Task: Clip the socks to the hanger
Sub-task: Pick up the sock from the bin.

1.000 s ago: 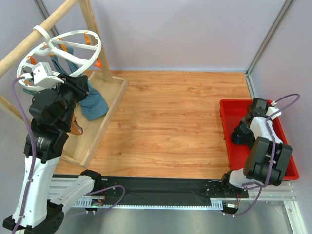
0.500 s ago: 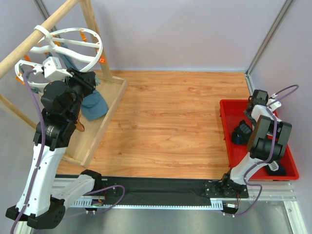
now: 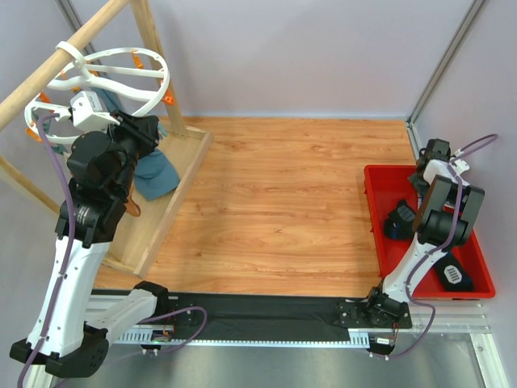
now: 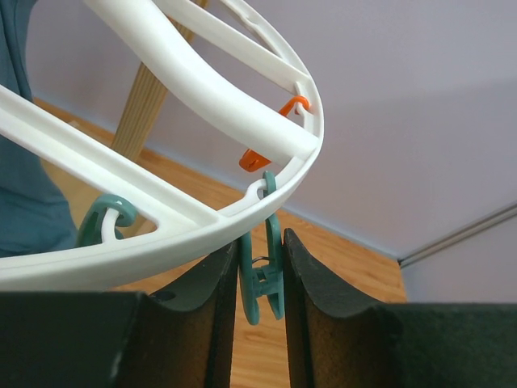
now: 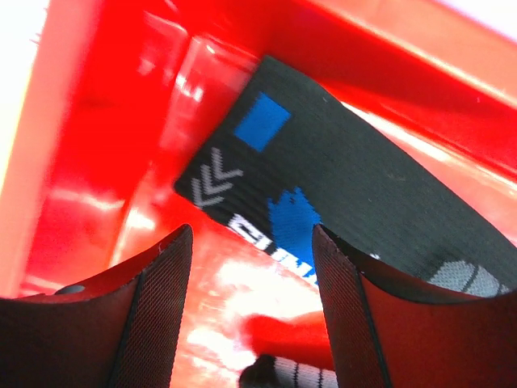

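Note:
The white ring hanger (image 3: pixel 121 50) hangs from a wooden bar at the far left. My left gripper (image 3: pixel 139 129) is raised to its rim. In the left wrist view the hanger rim (image 4: pixel 161 242) crosses above my left gripper (image 4: pixel 260 283), which is shut on a teal clip (image 4: pixel 262 295) hanging from the rim. An orange clip (image 4: pixel 257 158) hangs behind. Three black socks (image 3: pixel 400 220) (image 3: pixel 452 273) lie in the red tray (image 3: pixel 376 234). My right gripper (image 3: pixel 428 166) is open and empty just above a black sock with blue and white marks (image 5: pixel 363 186), fingertips (image 5: pixel 178 242) near the tray floor.
Teal-blue socks (image 3: pixel 153 171) hang from the hanger over a wooden base tray (image 3: pixel 182 182). A wooden post (image 3: pixel 153 40) stands behind the hanger. The tray's red walls (image 5: pixel 89 162) close in round my right gripper. Grey walls bound the table.
My left gripper moved slightly sideways at the hanger rim, holding the teal clip. My right arm swung toward the tray's far end, uncovering the near sock.

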Controlling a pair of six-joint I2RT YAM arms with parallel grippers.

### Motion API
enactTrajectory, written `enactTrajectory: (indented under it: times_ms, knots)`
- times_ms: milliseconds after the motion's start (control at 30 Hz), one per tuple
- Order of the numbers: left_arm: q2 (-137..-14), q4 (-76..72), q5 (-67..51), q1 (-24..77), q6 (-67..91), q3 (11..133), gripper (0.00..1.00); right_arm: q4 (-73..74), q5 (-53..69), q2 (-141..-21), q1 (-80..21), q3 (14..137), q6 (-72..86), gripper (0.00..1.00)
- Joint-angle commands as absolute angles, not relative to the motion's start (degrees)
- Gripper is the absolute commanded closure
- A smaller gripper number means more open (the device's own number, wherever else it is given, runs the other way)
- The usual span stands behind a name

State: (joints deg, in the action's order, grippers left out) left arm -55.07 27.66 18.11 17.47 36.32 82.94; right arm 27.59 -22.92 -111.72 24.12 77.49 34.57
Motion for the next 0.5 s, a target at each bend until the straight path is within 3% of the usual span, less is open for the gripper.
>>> enactTrajectory:
  times_ms: [0, 300, 367, 467]
  knots:
    - [-56.2, 27.2, 13.6, 17.7, 35.9, 84.9, 1.00, 31.5, -22.2, -112.3, 24.9, 78.9, 36.0, 0.38]
    - [-54.8, 27.3, 14.3, 17.7, 35.2, 85.4, 1.00, 33.7, -21.2, -114.2, 26.3, 78.7, 38.3, 0.44]
    - [-54.8, 27.3, 14.2, 17.7, 35.1, 85.9, 1.00, 34.0, -21.3, -114.5, 26.2, 78.3, 38.6, 0.52]
    - [-54.7, 27.3, 14.3, 17.7, 35.0, 86.0, 1.00, 34.6, -21.3, -114.6, 26.4, 78.5, 38.9, 0.83]
